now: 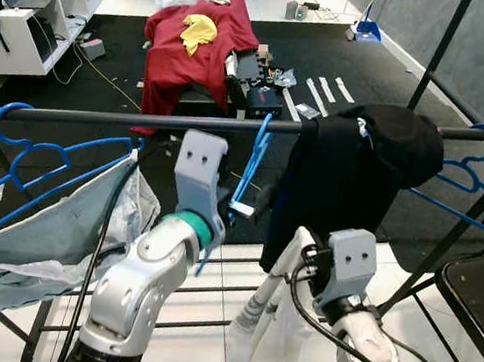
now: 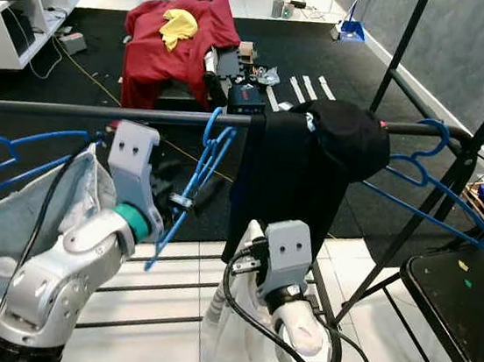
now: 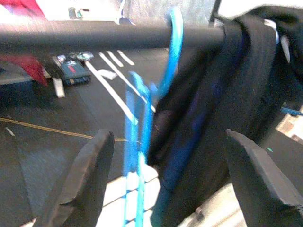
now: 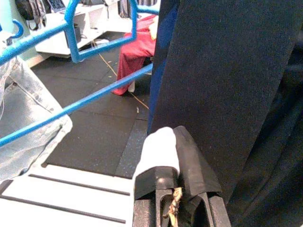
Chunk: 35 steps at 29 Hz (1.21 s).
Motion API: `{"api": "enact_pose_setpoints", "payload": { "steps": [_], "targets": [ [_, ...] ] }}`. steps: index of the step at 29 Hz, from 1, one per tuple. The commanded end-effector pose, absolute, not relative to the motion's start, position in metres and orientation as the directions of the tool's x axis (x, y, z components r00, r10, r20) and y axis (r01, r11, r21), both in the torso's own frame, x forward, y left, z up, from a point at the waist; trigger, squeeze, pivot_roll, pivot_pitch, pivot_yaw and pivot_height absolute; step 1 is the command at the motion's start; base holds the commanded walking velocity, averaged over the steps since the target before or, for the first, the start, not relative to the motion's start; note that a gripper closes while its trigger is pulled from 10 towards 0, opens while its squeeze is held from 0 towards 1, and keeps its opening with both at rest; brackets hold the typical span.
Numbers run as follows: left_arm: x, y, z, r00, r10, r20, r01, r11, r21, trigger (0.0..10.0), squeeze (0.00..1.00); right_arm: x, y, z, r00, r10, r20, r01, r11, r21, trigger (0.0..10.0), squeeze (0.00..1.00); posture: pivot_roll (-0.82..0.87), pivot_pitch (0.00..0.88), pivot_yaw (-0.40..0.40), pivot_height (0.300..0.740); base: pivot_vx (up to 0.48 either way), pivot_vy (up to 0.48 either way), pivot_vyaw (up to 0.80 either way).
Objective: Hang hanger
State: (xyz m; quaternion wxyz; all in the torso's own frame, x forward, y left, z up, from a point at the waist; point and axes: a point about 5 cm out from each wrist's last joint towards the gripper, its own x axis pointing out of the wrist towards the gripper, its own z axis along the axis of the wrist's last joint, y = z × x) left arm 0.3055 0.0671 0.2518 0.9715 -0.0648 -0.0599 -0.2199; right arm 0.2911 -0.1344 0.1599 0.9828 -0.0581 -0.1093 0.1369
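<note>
A bare blue hanger (image 1: 253, 160) hangs by its hook from the black rail (image 1: 143, 119), just left of a black garment (image 1: 348, 176) draped over the rail. My left gripper (image 3: 169, 137) is open just short of the hanger (image 3: 137, 151), which hangs between its fingers (image 3: 87, 179) without touching them. Lower and to the right, below the black garment, my right gripper (image 4: 166, 139) is shut on a white cloth (image 4: 158, 146), which hangs down in front of me (image 1: 268, 312).
A second blue hanger carrying a denim garment (image 1: 41, 236) hangs at the rail's left end. A third blue hanger (image 1: 471, 183) hangs at the right end. A black table (image 1: 480, 290) stands at the right. A red-covered heap (image 1: 196, 47) lies beyond on the dark floor.
</note>
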Motion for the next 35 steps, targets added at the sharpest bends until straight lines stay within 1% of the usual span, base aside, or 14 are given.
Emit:
{"api": "enact_pose_setpoints", "payload": {
  "steps": [1, 3, 4, 8, 9, 11, 13, 18, 23, 24, 27, 29, 33, 35],
  "targets": [
    [0.307, 0.068, 0.248, 0.909, -0.398, 0.123, 0.407, 0.911, -0.066, 10.0, 0.00, 0.291, -0.134, 0.160, 0.935, 0.286, 0.210, -0.260, 0.955, -0.144, 10.0, 0.00, -0.21, 0.125, 0.114, 0.740, 0.000, 0.000, 0.00],
    [0.307, 0.067, 0.249, 0.912, -0.388, 0.131, 0.396, 0.917, -0.042, 10.0, 0.00, 0.292, -0.134, 0.160, 0.935, 0.286, 0.211, -0.260, 0.955, -0.144, 10.0, 0.00, -0.21, 0.125, 0.114, 0.740, 0.000, 0.000, 0.00],
    [0.308, 0.062, 0.246, 0.917, -0.374, 0.138, 0.376, 0.927, 0.014, 10.0, 0.00, 0.292, -0.133, 0.160, 0.935, 0.286, 0.211, -0.260, 0.955, -0.144, 10.0, 0.00, -0.21, 0.127, 0.113, 0.740, 0.000, 0.000, 0.00],
    [0.309, 0.058, 0.245, 0.919, -0.368, 0.140, 0.365, 0.930, 0.053, 10.0, 0.00, 0.292, -0.133, 0.160, 0.934, 0.287, 0.212, -0.261, 0.955, -0.145, 10.0, 0.00, -0.21, 0.127, 0.113, 0.740, 0.000, 0.000, 0.00],
    [0.307, 0.049, 0.238, 0.905, -0.408, 0.122, 0.399, 0.912, 0.091, 10.0, 0.00, 0.293, -0.133, 0.160, 0.933, 0.288, 0.215, -0.261, 0.955, -0.144, 10.0, 0.00, -0.22, 0.128, 0.113, 0.740, 0.000, 0.000, 0.00],
    [0.307, 0.049, 0.238, 0.905, -0.408, 0.122, 0.399, 0.912, 0.091, 10.0, 0.00, 0.293, -0.133, 0.160, 0.933, 0.288, 0.215, -0.261, 0.955, -0.144, 10.0, 0.00, -0.22, 0.128, 0.113, 0.740, 0.000, 0.000, 0.00],
    [0.306, 0.036, 0.225, 0.879, -0.470, 0.085, 0.457, 0.879, 0.135, 10.0, 0.00, 0.293, -0.134, 0.161, 0.934, 0.283, 0.219, -0.256, 0.956, -0.144, 10.0, 0.00, -0.23, 0.126, 0.115, 0.740, 0.000, 0.000, 0.00],
    [0.312, 0.030, 0.216, 0.876, -0.478, 0.057, 0.465, 0.871, 0.158, 10.0, 0.00, 0.294, -0.136, 0.161, 0.935, 0.279, 0.221, -0.252, 0.957, -0.142, 10.0, 0.00, -0.23, 0.125, 0.114, 0.740, 0.000, 0.000, 0.00],
    [0.321, 0.028, 0.212, 0.894, -0.446, 0.055, 0.428, 0.883, 0.193, 10.0, 0.00, 0.295, -0.136, 0.161, 0.934, 0.278, 0.223, -0.251, 0.958, -0.141, 10.0, 0.00, -0.23, 0.121, 0.114, 0.740, 0.000, 0.000, 0.00],
    [0.330, 0.029, 0.213, 0.918, -0.391, 0.065, 0.369, 0.903, 0.222, 10.0, 0.00, 0.295, -0.136, 0.162, 0.934, 0.277, 0.226, -0.250, 0.958, -0.141, 10.0, 0.00, -0.24, 0.120, 0.118, 0.740, 0.000, 0.000, 0.00],
    [0.336, 0.031, 0.218, 0.930, -0.357, 0.085, 0.328, 0.914, 0.239, 10.0, 0.00, 0.295, -0.136, 0.163, 0.934, 0.275, 0.230, -0.247, 0.959, -0.141, 10.0, 0.00, -0.24, 0.120, 0.120, 0.740, 0.000, 0.000, 0.00],
    [0.337, 0.035, 0.225, 0.921, -0.376, 0.100, 0.347, 0.909, 0.230, 10.0, 0.00, 0.294, -0.137, 0.163, 0.934, 0.269, 0.233, -0.242, 0.960, -0.141, 10.0, 0.00, -0.25, 0.121, 0.128, 0.740, 0.000, 0.000, 0.00],
    [0.322, 0.051, 0.239, 0.830, -0.544, 0.121, 0.518, 0.833, 0.192, 10.0, 0.00, 0.290, -0.139, 0.162, 0.939, 0.254, 0.233, -0.227, 0.964, -0.137, 10.0, 0.00, -0.26, 0.121, 0.133, 0.740, 0.000, 0.000, 0.00],
    [0.322, 0.051, 0.239, 0.830, -0.544, 0.121, 0.518, 0.833, 0.192, 10.0, 0.00, 0.290, -0.139, 0.162, 0.939, 0.254, 0.233, -0.227, 0.964, -0.137, 10.0, 0.00, -0.26, 0.121, 0.133, 0.740, 0.000, 0.000, 0.00]
  ]
}}
